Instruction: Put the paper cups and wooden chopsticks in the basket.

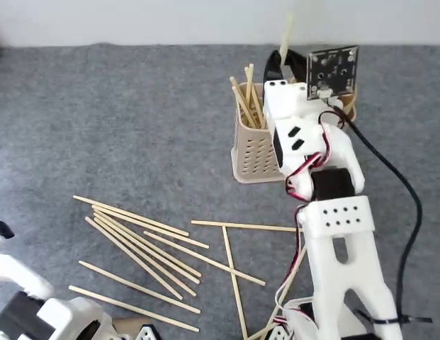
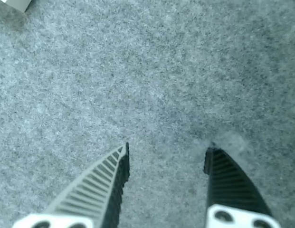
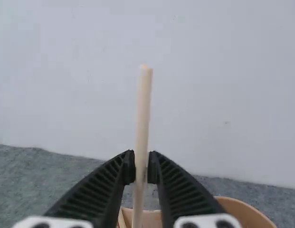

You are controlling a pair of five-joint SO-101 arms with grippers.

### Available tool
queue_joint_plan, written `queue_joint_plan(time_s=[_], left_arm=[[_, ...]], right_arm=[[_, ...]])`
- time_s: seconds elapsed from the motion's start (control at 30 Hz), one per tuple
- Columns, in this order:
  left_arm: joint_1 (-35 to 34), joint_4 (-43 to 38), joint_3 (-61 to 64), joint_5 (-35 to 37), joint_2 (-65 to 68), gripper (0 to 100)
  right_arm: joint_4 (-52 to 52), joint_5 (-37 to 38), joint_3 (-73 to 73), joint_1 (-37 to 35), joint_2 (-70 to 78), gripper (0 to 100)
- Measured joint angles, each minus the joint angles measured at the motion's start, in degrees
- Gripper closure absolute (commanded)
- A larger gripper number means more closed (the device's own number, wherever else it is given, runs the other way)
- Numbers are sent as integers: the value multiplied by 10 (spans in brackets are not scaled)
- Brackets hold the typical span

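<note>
High view: I see my right gripper over the basket, with a chopstick sticking up from it. Several more stand in the basket, and loose chopsticks lie scattered on the grey felt. Left wrist: left gripper jaws apart over felt. Right wrist: jaws clamped on the upright chopstick, basket rim close by.
</note>
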Motion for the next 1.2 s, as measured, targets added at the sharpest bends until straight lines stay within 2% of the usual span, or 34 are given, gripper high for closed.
queue_joint_plan(time_s=[0.13, 0.3, 0.6, 0.9, 1.1, 1.2], left_arm=[[0, 0, 0, 0, 0, 750], [0, 0, 0, 0, 0, 750], [0, 0, 0, 0, 0, 750], [0, -4, 0, 0, 0, 750], [0, -4, 0, 0, 0, 750], [0, -4, 0, 0, 0, 750]], right_arm=[[49, -3, 1, -9, -28, 786], [180, 17, -51, -47, -57, 798], [440, 69, -80, -171, -59, 798], [451, 95, 51, -309, -24, 797], [413, 99, 32, -340, 137, 790], [412, 99, -21, -363, 232, 738]])
